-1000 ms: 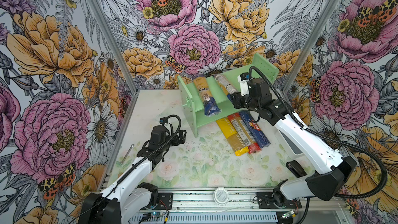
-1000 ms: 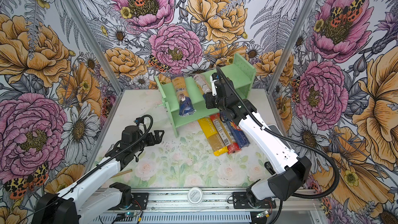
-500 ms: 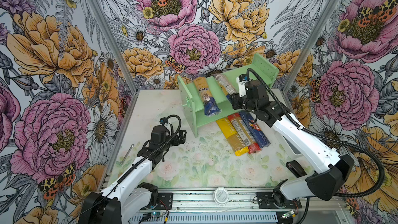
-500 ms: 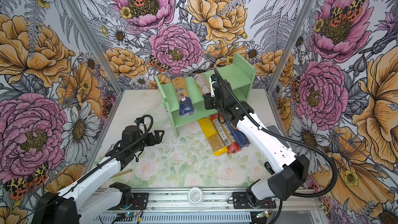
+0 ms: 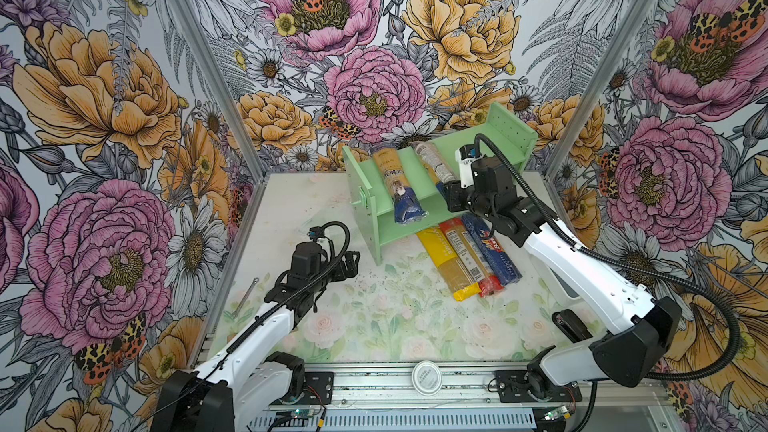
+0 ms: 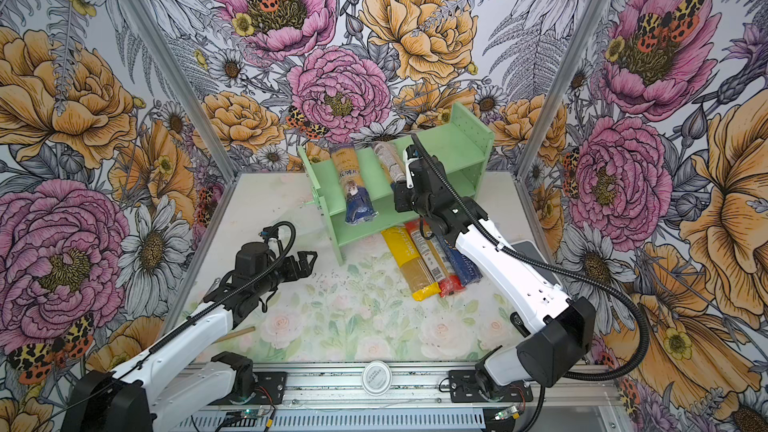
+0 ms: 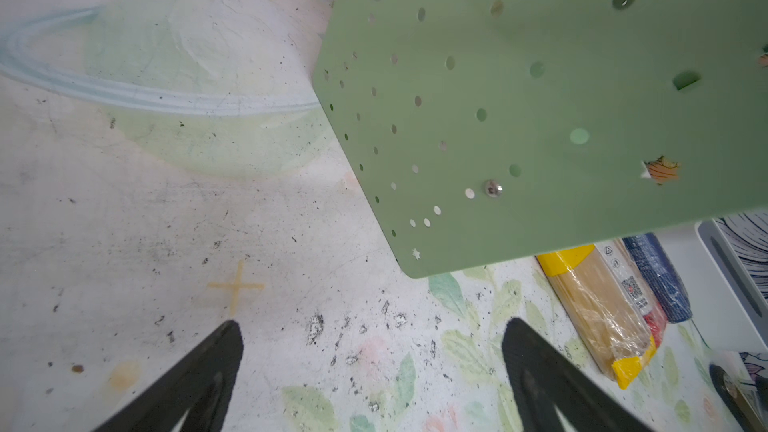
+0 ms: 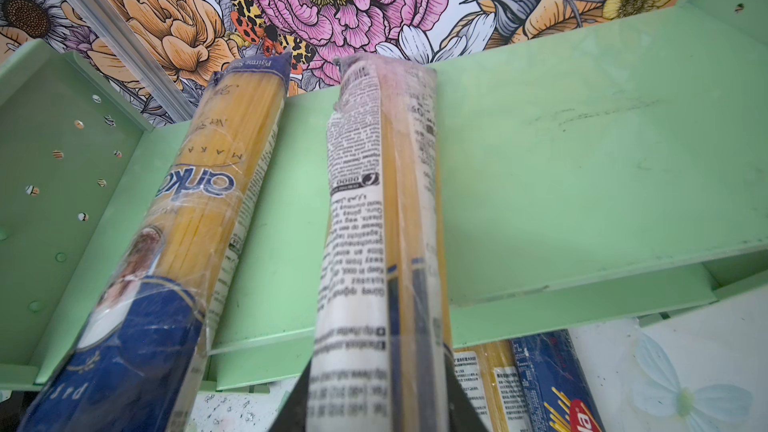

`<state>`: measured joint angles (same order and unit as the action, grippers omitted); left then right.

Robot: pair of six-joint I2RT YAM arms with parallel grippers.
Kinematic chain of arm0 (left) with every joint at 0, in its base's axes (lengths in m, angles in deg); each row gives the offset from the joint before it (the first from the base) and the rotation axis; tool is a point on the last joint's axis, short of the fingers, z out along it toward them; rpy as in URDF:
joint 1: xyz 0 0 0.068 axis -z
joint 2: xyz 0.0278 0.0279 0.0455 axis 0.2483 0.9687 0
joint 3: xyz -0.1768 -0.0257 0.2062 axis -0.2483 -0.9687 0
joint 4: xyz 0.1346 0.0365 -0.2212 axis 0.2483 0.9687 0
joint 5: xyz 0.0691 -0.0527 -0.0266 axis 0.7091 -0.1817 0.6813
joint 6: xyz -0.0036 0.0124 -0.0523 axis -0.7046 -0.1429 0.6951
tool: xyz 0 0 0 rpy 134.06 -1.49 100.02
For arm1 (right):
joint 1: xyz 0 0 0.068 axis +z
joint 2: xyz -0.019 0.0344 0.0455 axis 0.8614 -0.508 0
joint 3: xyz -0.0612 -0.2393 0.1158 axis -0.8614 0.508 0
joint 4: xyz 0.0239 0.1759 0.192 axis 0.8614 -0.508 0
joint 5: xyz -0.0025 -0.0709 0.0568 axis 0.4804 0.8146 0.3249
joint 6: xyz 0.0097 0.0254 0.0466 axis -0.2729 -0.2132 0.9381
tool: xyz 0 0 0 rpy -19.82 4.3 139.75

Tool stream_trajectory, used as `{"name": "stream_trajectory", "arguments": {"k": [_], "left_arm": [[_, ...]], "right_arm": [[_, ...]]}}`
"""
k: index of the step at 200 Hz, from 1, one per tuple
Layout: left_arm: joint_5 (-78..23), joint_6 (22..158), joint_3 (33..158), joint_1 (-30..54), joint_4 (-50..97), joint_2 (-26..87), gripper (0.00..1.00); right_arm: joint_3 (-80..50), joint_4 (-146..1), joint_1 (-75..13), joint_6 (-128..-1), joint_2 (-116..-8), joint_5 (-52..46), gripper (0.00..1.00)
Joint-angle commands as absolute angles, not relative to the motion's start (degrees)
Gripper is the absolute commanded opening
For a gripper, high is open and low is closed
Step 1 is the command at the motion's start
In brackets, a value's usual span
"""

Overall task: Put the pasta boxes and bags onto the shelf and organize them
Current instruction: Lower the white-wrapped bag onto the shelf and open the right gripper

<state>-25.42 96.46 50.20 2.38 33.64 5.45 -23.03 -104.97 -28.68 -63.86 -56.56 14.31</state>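
Observation:
The mint-green shelf [image 5: 511, 135] [image 6: 469, 130] stands tilted at the back. Two clear packs lean across its tiers. One with a dark-blue end [image 5: 401, 189] [image 8: 199, 201] lies free. My right gripper [image 5: 451, 197] [image 8: 378, 367] is shut on the near end of the other clear pack [image 5: 432, 162] [image 8: 374, 222]. Yellow [image 5: 446, 263], red [image 5: 467, 255] and dark-blue [image 5: 490, 251] packs lie side by side on the table before the shelf. My left gripper [image 5: 351, 261] [image 7: 374, 326] hovers open and empty beside the shelf's left side panel [image 7: 540, 97].
A white tray [image 6: 528, 251] sits under my right arm at the table's right edge, with a black object [image 5: 569, 322] nearer the front. A metal tool [image 5: 245, 297] lies along the left edge. Floral walls close in three sides.
My right gripper has edged slightly left with the clear pack. The left arm and the other packs have not moved.

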Motion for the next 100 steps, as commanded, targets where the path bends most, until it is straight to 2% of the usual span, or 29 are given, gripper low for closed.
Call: {"name": "stream_trajectory", "arguments": {"k": [1, 34, 53, 100], "left_arm": [[-26.6, 96.0, 49.6, 2.6, 31.7, 5.5, 0.99], [-26.5, 96.0, 49.5, 2.6, 31.9, 5.1, 0.99], [-26.3, 95.9, 49.3, 2.5, 32.2, 4.8, 0.99], [-26.0, 95.9, 48.9, 2.4, 32.1, 4.3, 0.99]], "right_arm": [[-23.3, -100.1, -28.5, -64.4, -54.3, 14.4, 0.28], [-22.9, -100.2, -28.5, -64.4, -53.9, 14.4, 0.33], [-22.7, -100.2, -28.5, -64.9, -53.7, 14.0, 0.44], [-21.6, -100.2, -28.7, -65.4, -53.1, 13.3, 0.5]]}}
